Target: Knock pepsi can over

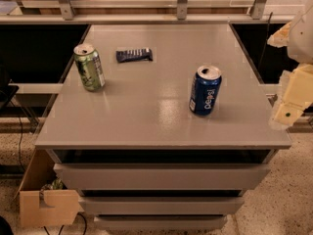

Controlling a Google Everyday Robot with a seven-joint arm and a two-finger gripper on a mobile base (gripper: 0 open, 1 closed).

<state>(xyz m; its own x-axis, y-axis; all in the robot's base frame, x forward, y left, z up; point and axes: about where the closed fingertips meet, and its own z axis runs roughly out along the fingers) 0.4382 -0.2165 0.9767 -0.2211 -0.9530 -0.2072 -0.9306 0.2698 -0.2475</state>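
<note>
The pepsi can (205, 90), dark blue with white lettering and an opened silver top, stands upright on the right half of the grey table top (146, 116). My gripper (292, 102), a cream-coloured block on the arm, hangs at the right edge of the view, beyond the table's right edge and well to the right of the can. It touches nothing.
A green can (89, 67) stands upright at the table's left side. A flat dark blue wrapper (134, 55) lies at the back middle. Drawers (161, 177) sit below the top. A cardboard piece (46, 207) lies on the floor at the left.
</note>
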